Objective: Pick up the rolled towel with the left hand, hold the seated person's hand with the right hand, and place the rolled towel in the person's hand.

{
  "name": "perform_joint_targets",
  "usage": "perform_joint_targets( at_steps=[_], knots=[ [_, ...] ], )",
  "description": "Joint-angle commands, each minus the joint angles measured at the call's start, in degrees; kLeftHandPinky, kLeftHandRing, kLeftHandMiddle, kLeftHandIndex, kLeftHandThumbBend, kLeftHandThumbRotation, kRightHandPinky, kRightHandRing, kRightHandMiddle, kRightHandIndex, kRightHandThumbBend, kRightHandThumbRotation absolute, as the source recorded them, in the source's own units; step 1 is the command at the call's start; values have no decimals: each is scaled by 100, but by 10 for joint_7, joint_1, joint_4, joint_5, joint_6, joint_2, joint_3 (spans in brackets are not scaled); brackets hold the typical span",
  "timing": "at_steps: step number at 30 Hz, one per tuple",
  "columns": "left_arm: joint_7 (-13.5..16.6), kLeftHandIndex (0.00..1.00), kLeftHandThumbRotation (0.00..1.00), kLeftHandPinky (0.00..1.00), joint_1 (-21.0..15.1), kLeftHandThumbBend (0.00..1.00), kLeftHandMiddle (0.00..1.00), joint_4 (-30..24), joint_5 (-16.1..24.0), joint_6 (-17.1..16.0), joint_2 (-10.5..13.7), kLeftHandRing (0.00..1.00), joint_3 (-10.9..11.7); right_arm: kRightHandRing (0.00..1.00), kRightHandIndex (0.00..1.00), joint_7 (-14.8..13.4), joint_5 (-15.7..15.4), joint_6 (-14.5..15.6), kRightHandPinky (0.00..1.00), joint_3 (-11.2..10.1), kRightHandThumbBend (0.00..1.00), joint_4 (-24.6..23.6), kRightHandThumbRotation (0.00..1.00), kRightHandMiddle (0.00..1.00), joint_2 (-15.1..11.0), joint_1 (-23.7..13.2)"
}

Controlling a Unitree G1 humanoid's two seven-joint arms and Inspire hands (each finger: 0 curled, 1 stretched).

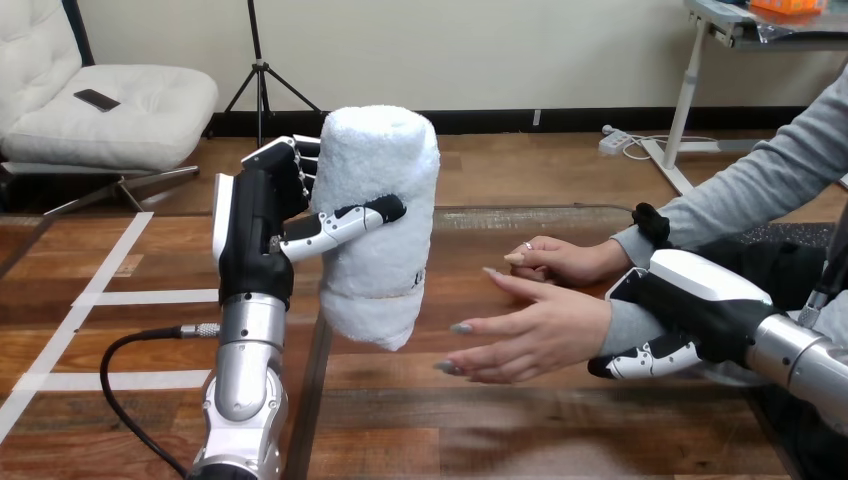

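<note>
My left hand (255,225) holds the rolled white towel (380,230) upright, well above the table, with its thumb across the front and its fingers behind the roll. To the right, the person's hand (540,335) is stretched out open, palm turned away from me, fingertips a short way from the towel's lower end. My right hand (700,300) sits over the person's wrist, its fingers (645,360) curled underneath it.
The person's other hand (560,260) rests on the wooden table (520,430) just behind the outstretched one. A seam in the tabletop runs below the towel.
</note>
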Motion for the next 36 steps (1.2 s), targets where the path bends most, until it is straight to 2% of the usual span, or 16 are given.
perform_joint_targets(
  at_steps=[1, 16, 28, 36],
  knots=[
    [7, 40, 0, 34, -88, 75, 40, 10, 7, -15, 8, 37, -1, 23, 28, 0, 31, -13, 20, -29, 57, -39, 33, 28, 5, -19],
    [9, 40, 0, 36, -95, 74, 40, 33, 4, -22, 3, 38, 0, 23, 30, 6, 34, -4, 20, -26, 57, -42, 32, 29, 5, -23],
    [15, 40, 0, 36, -95, 74, 40, 35, 5, -20, -7, 38, -3, 24, 31, 3, 30, -6, 21, -28, 57, -38, 32, 30, 11, -27],
    [10, 40, 0, 36, -93, 74, 40, 33, -3, -24, -20, 38, -1, 24, 31, 13, 35, 1, 20, -33, 57, -43, 33, 29, 17, -30]
  ],
)
